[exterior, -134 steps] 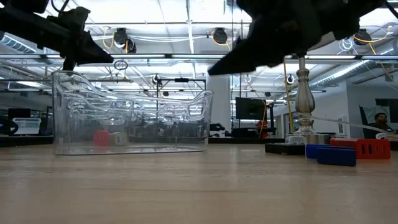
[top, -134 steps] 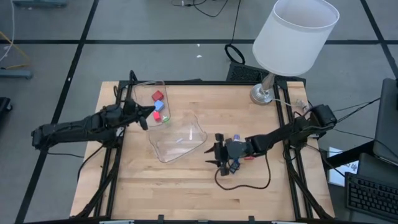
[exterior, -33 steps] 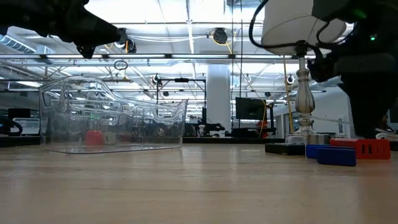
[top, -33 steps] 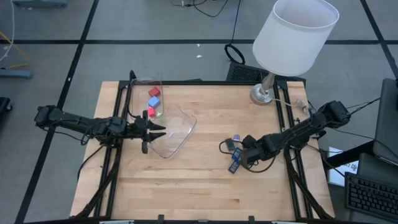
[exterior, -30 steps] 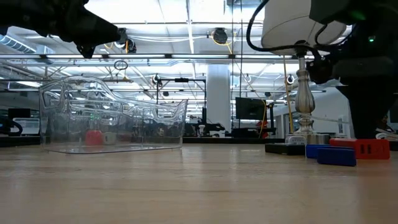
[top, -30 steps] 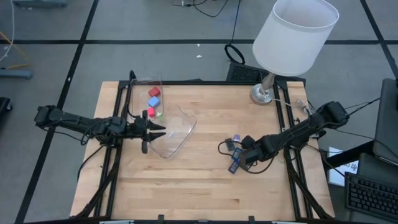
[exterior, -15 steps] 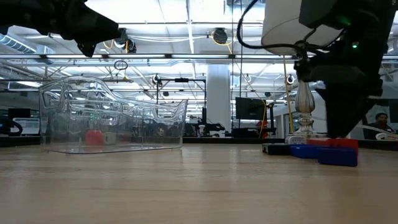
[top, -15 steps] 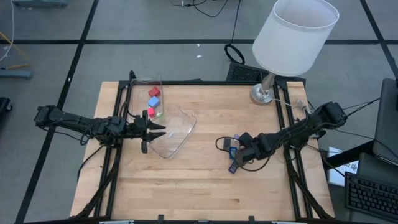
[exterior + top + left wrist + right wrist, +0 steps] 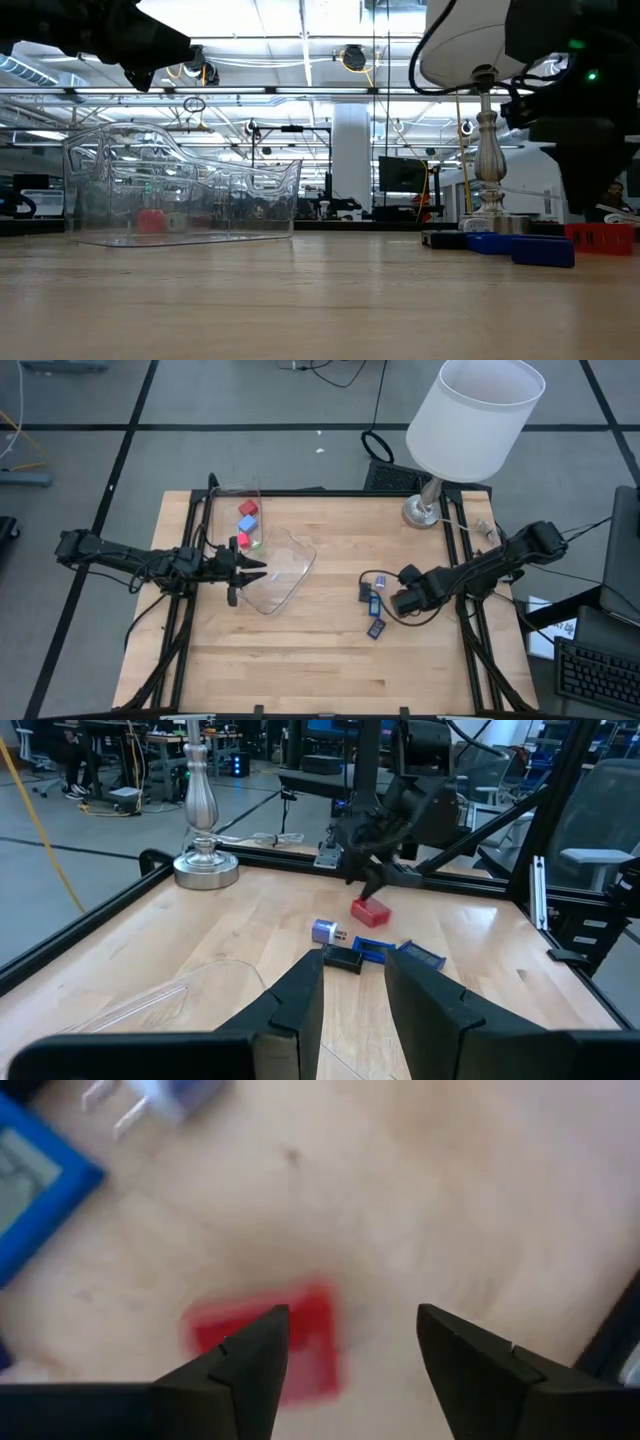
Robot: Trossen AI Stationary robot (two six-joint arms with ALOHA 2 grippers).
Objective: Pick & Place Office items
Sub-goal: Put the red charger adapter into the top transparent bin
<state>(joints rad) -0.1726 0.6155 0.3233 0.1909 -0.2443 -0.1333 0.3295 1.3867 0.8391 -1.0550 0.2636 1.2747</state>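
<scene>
Since half a second ago, the right gripper (image 9: pixel 400 600) has drawn back toward the frame's right, uncovering the small pieces at centre-right of the high view. Its fingers stand spread, empty, over a blurred red piece (image 9: pixel 290 1348) partly hidden behind one fingertip. Just left lie a black piece (image 9: pixel 366 592), blue pieces (image 9: pixel 374 601) and another (image 9: pixel 376 628) below. Centre-left, the left gripper (image 9: pixel 258 568) hovers above the clear container, clear of its rim. Red and blue cubes (image 9: pixel 247 509) lie inside, upper left.
</scene>
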